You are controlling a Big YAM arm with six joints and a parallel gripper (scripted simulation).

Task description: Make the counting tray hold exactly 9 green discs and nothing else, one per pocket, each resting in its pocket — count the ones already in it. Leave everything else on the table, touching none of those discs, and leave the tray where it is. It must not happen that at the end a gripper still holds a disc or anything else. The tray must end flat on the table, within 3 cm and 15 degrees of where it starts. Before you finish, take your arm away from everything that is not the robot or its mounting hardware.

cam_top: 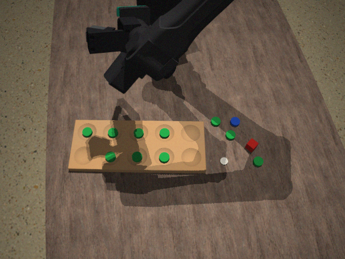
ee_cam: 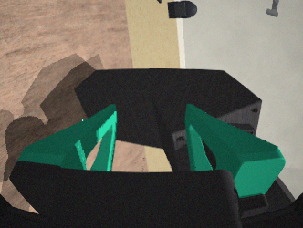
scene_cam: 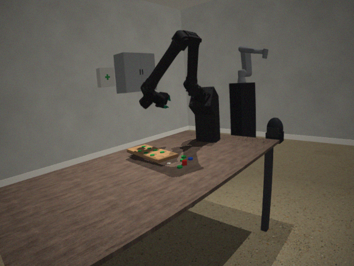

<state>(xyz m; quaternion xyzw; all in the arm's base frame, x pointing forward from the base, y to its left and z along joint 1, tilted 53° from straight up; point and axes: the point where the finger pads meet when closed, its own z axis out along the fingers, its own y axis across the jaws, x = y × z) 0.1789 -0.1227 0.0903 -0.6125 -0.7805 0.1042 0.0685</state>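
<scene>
Seven green discs sit in the flat tan wooden counting tray (cam_top: 178, 144), three pockets bare; two more are wanted, so the next move is probably down to the loose green discs (cam_top: 230, 135) beside it. The black gripper (ee_cam: 151, 140) hangs high, half-open, holding nothing.

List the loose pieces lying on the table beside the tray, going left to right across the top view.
Green disc → white disc → green disc → blue disc → red cube → green disc.
</scene>
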